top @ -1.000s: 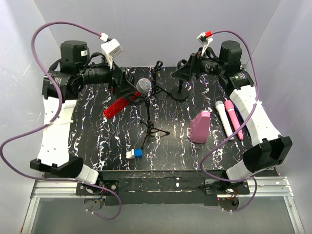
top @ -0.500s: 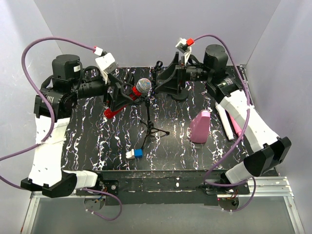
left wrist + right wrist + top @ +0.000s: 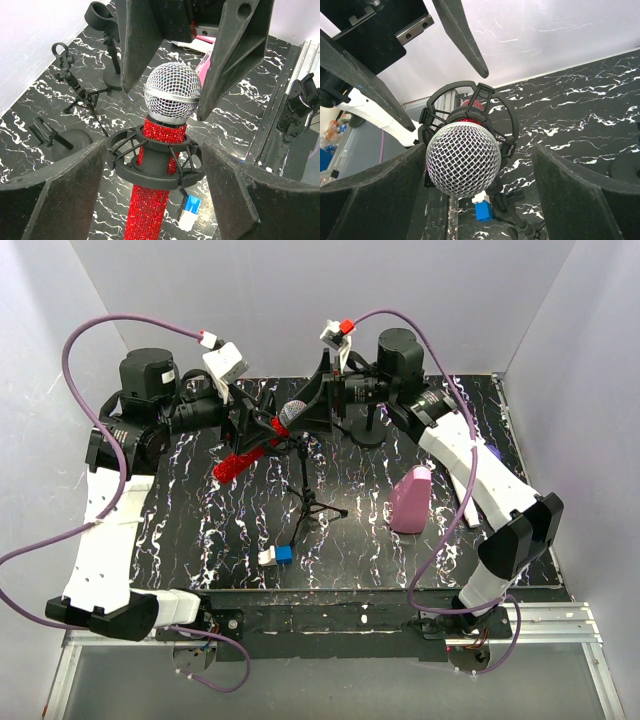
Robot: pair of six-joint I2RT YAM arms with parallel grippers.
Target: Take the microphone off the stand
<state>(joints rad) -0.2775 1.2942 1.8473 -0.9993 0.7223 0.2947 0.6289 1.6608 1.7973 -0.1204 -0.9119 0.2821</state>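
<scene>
- The left gripper (image 3: 252, 426), upper left of centre in the top view, has its jaws spread open on either side of the red handle, with a gap on each side.
- The microphone (image 3: 165, 131) sits tilted in the ring mount (image 3: 125, 170) of the stand (image 3: 305, 490), mesh head up and to the right.
- A blue-and-white block (image 3: 276, 556) lies below, near the tripod feet.
- The right gripper (image 3: 312, 410) has its jaws wide open around the mesh head, not touching it.
- A pink bottle (image 3: 410, 500) stands right of centre.
</scene>
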